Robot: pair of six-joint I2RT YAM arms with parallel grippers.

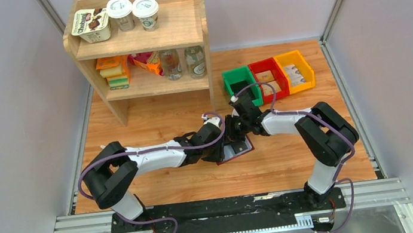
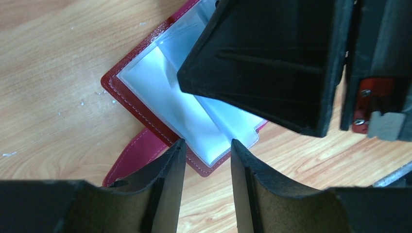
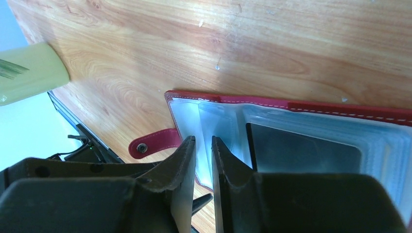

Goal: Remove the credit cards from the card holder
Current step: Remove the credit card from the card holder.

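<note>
Grippers: two, meeting tip to tip over the card holder [image 1: 240,149] at the centre of the top view.
Left gripper [image 2: 208,148]: jaws partly apart with a plain gap between them and nothing gripped. The tips hang at the holder's lower corner, and the sleeve edge shows through the gap. Whether they touch it cannot be told.
Right gripper [image 3: 203,145]: jaws narrow, with only a thin slit between them. The tips are at the left part of the clear sleeves [image 3: 218,116]. Whether a sleeve leaf is pinched cannot be told.
Card holder: one, maroon, lying open and flat on the table [image 1: 151,124], between the two wrists.
Closing tab [image 3: 155,141]: one, with a metal snap, sticking out from the holder's edge at left-centre of the right wrist view.
Credit card [image 3: 301,150]: one seen, dark, lodged inside a sleeve at the lower right of the right wrist view. Any others cannot be made out.
Bins: three in a row at the upper right of the top view, green bin [image 1: 237,71], red bin [image 1: 261,63] and yellow bin [image 1: 308,70], apart from the holder.
Shelf [image 1: 180,26]: one, wooden, at the upper left of the top view.
Shelf top: one tub [image 1: 91,24] and two lidded cups [image 1: 120,13] [image 1: 146,11].
Lower level: two glass bottles [image 1: 170,64] [image 1: 196,62], with packets beside them too small to count.
</note>
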